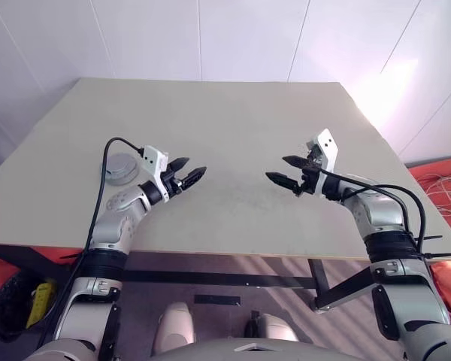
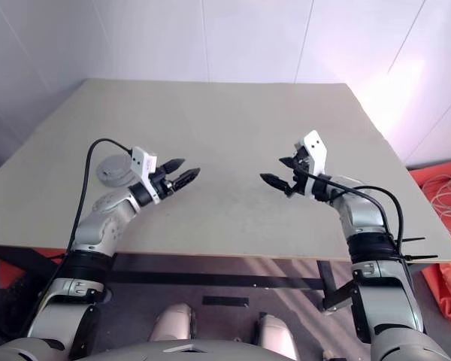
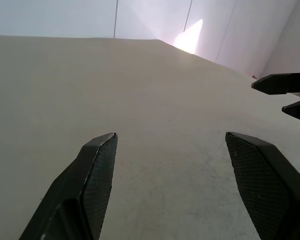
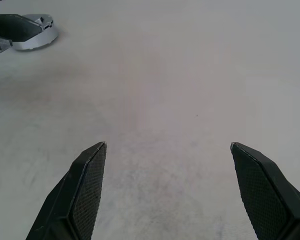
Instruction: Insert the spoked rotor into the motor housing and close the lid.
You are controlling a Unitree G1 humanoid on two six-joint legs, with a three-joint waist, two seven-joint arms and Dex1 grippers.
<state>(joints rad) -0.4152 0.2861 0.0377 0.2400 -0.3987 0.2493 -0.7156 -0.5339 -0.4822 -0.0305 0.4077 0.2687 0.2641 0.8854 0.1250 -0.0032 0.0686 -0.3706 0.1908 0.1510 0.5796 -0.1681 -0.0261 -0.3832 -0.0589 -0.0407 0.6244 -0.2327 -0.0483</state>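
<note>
A squat round grey piece (image 1: 122,168) with a plain grey top sits on the table (image 1: 233,113) near its left edge, just behind my left wrist. I cannot tell whether it is the motor housing with the lid on. It also appears as a silvery round piece (image 4: 37,34) in the right wrist view. The spoked rotor is out of view. My left gripper (image 1: 195,166) hovers open and empty over the table, pointing right. My right gripper (image 1: 276,168) faces it, open and empty, a hand's width away. Bare tabletop lies between the left fingers (image 3: 97,175) and the right fingers (image 4: 87,185).
The table's front edge (image 1: 225,254) runs just under both forearms. White wall panels stand behind the table. An orange sheet with white cable (image 1: 443,188) lies on the floor at the right. A yellow object (image 1: 37,301) sits low at the left.
</note>
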